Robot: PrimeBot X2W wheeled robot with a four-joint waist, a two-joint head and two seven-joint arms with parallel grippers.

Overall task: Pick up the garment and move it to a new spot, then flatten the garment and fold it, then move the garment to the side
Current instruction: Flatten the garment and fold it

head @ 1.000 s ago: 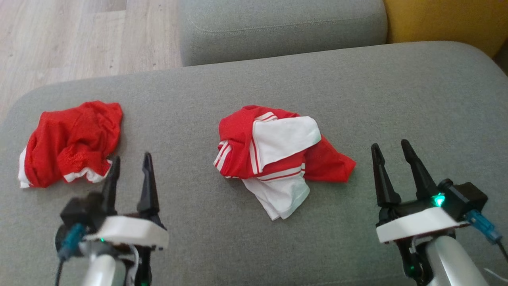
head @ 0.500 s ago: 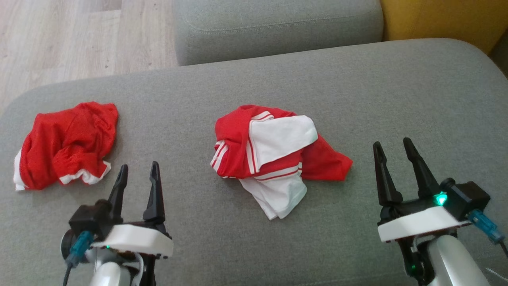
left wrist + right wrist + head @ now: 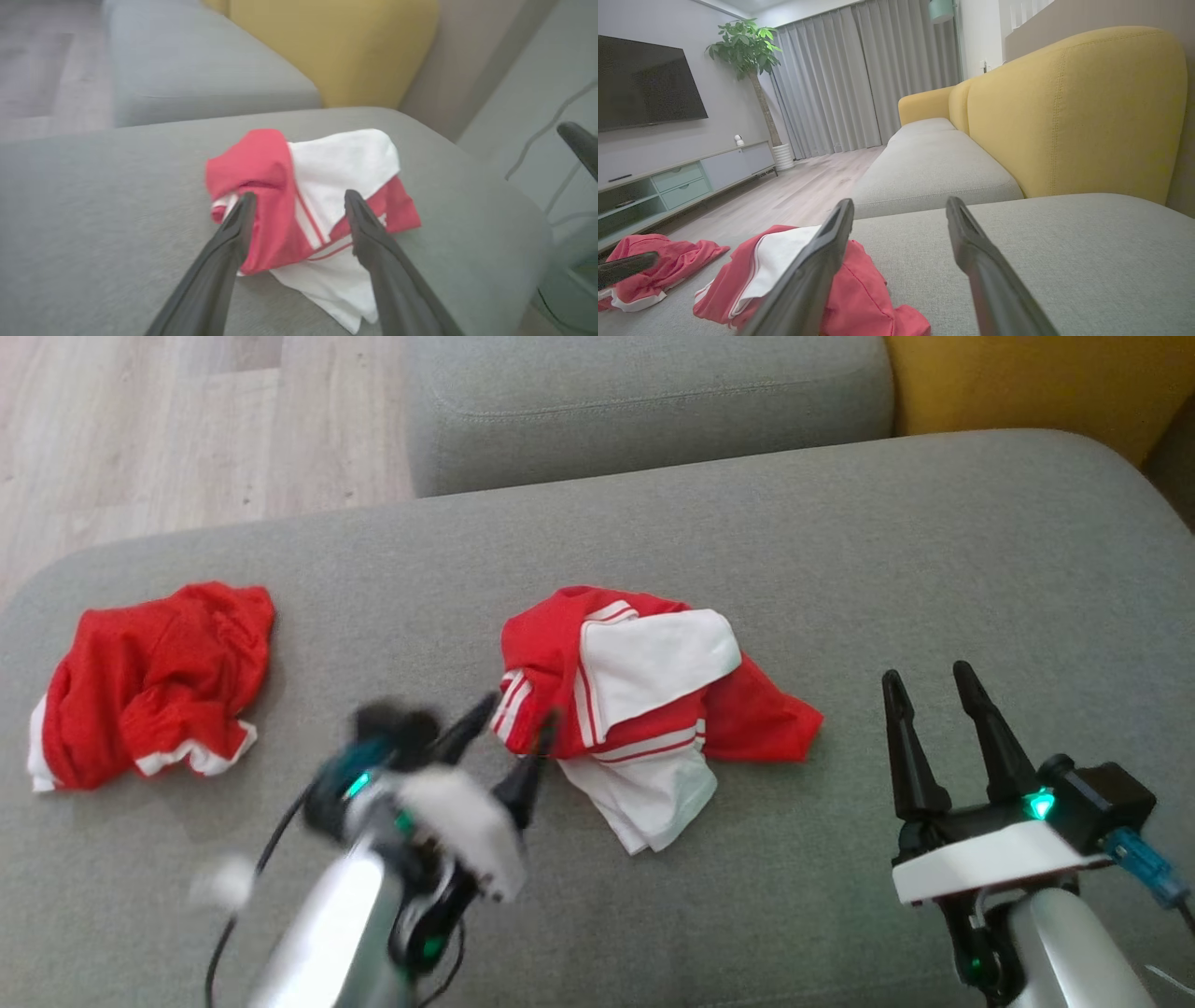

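Head view.
- Garment (image 3: 644,700): red and white, crumpled, lying mid-sofa (image 3: 840,541).
- Second garment (image 3: 154,681): red with white trim, bunched, at the sofa's left end, well apart from the first.
- Left tool (image 3: 520,711): blurred, fingers spread, tips at the garment's left edge; whether they touch it cannot be told.
- Right tool (image 3: 926,675): fingers spread, holding nothing, over bare sofa right of the garment.
- Floor (image 3: 187,429): pale wood, upper left.

Left wrist view.
- Left tool (image 3: 300,198): fingers wide apart, tips over the near side of the garment (image 3: 336,163), one over the red fold and one over the white panel. Nothing is pinched.
- Backrest (image 3: 336,46): yellow, behind the sofa.

Right wrist view.
- Right tool (image 3: 900,204): fingers apart and empty, low over the sofa.
- Garment (image 3: 784,256): lower left, partly behind the left finger.
- Second garment (image 3: 668,261): beyond it, at far left.
- TV (image 3: 644,84), plant (image 3: 747,46), curtains (image 3: 854,79): background.
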